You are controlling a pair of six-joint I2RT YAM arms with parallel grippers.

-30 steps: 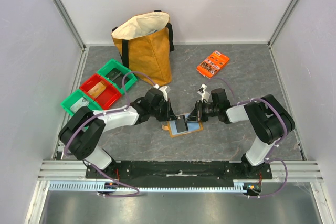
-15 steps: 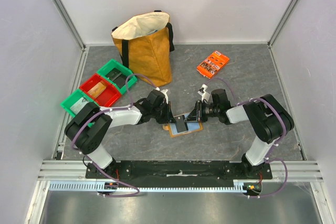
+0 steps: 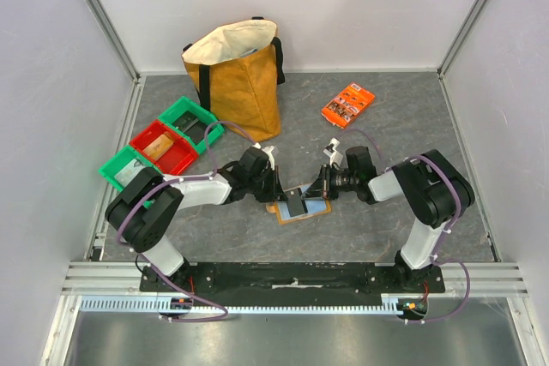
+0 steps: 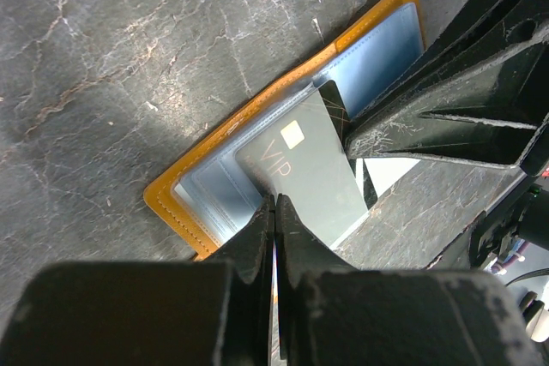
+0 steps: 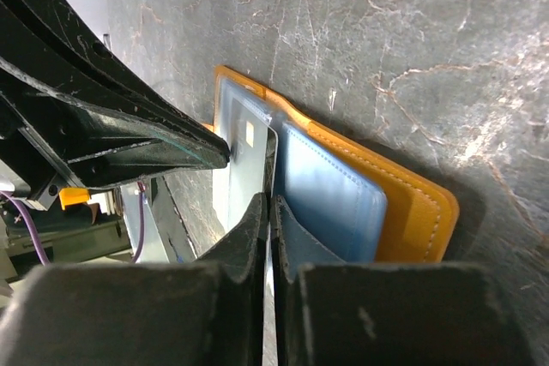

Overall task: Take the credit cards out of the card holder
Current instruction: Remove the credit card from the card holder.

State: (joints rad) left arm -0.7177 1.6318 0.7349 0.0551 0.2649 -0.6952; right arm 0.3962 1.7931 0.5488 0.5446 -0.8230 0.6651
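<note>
The tan card holder (image 3: pixel 288 219) lies open on the grey table between my two grippers, pale blue pockets up (image 4: pixel 214 190) (image 5: pixel 334 203). A grey credit card marked "VIP" with a gold chip (image 4: pixel 300 165) (image 3: pixel 296 202) sticks halfway out of a pocket, and shows in the right wrist view (image 5: pixel 243 165). A white card corner (image 4: pixel 388 171) shows under it. My left gripper (image 4: pixel 274 201) (image 3: pixel 281 190) is shut, tips on the grey card's near edge. My right gripper (image 5: pixel 268 201) (image 3: pixel 320 188) is shut, tips down at the seam between card and blue pocket.
A mustard tote bag (image 3: pixel 240 75) stands at the back. An orange printed packet (image 3: pixel 347 103) lies back right. Green and red bins (image 3: pixel 163 147) sit at the left. White walls close in the table on three sides.
The left arm's elbow has shifted a little to the right. Both grippers and the grey card stay in nearly the same place.
</note>
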